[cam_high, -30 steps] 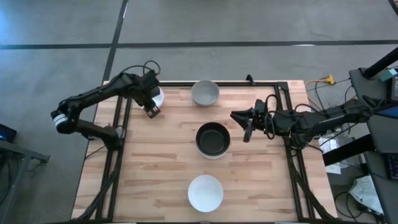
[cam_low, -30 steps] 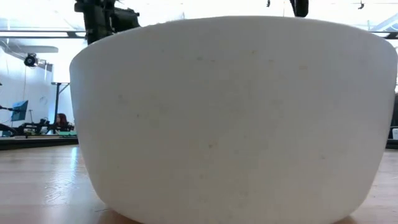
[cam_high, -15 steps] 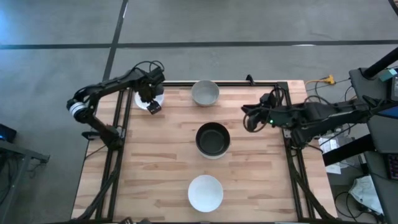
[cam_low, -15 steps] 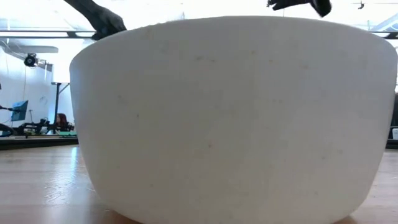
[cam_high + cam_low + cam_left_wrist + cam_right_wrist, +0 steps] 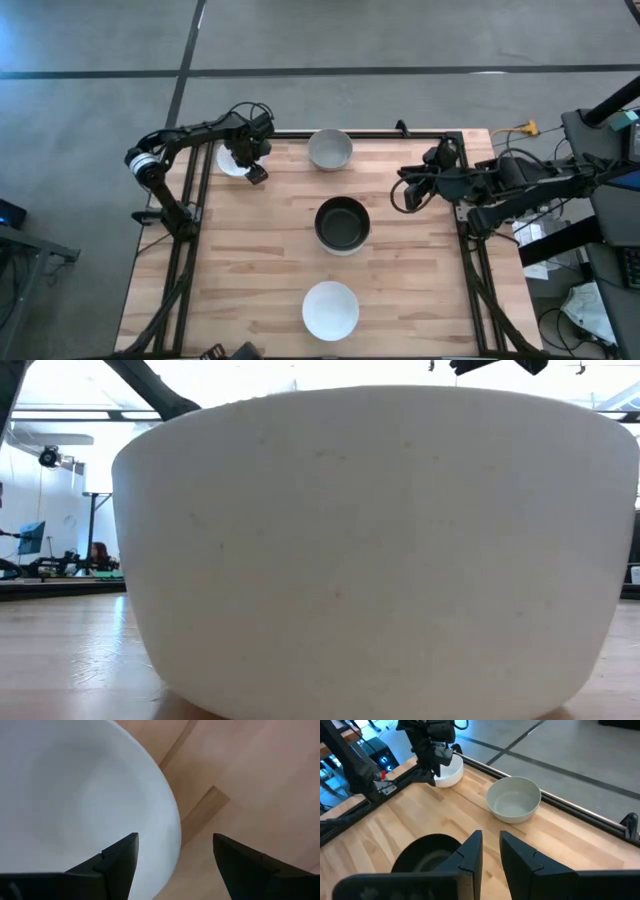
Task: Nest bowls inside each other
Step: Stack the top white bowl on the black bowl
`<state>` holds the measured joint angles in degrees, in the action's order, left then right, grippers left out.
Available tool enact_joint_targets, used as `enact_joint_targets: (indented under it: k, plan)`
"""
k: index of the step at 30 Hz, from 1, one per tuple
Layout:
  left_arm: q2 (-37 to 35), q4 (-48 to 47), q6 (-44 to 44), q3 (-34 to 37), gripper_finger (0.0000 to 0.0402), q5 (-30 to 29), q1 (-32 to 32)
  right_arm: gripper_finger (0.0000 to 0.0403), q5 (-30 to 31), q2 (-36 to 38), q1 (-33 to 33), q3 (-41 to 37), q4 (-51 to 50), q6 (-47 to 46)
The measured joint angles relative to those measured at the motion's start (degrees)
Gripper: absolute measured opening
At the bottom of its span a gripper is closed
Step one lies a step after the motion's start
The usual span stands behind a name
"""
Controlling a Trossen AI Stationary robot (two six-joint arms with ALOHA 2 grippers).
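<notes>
Four bowls stand on their bases on the wooden table [image 5: 250, 260]. A white bowl [image 5: 230, 160] is at the far left corner, a grey bowl [image 5: 330, 148] at the far middle, a black bowl [image 5: 342, 224] in the centre and a white bowl [image 5: 330, 310] near the front edge. That front bowl fills the low view [image 5: 370, 550]. My left gripper [image 5: 254, 170] is open over the right rim of the far-left white bowl [image 5: 75, 795]; one finger is over its inside and one outside. My right gripper [image 5: 407, 194] is shut and empty, in the air right of the black bowl [image 5: 427, 852]. My left gripper comes from above, with one finger [image 5: 117, 862] over the white bowl's inside and the other [image 5: 247, 862] over the wood outside its rim [image 5: 172, 832]. I cannot tell whether either finger touches the bowl.
A black frame rail [image 5: 290, 133] runs along the table's far edge, and side rails [image 5: 190, 200] run down both sides. Cables and equipment [image 5: 540, 180] lie beyond the right edge. Bare wood lies between the bowls.
My right gripper has drawn back toward the table's right edge and a little toward the far edge, away from the black bowl. My left arm has swung its elbow toward the far edge while its gripper stays at the far-left white bowl.
</notes>
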<state>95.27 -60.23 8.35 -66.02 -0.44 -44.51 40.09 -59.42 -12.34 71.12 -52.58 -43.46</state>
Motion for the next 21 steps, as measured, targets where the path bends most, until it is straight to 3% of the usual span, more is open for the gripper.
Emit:
enact_joint_targets:
  k: [5, 17, 21]
  plan:
    - [1.37, -0.21, -0.54, 0.0, 0.0209, 0.1, 0.0, 0.0061, -1.62, 0.0, 0.0, -0.76, -0.91, -0.16]
    - [1.35, -0.25, -0.65, 0.0, 0.0021, 0.18, 0.0, 0.0061, -2.99, -0.02, 0.0, -0.93, -1.68, 0.2]
    - [1.28, -0.38, -0.66, -0.02, 0.0007, 0.16, 0.0, 0.0061, -2.99, -0.02, 0.0, -0.93, -1.69, 0.37]
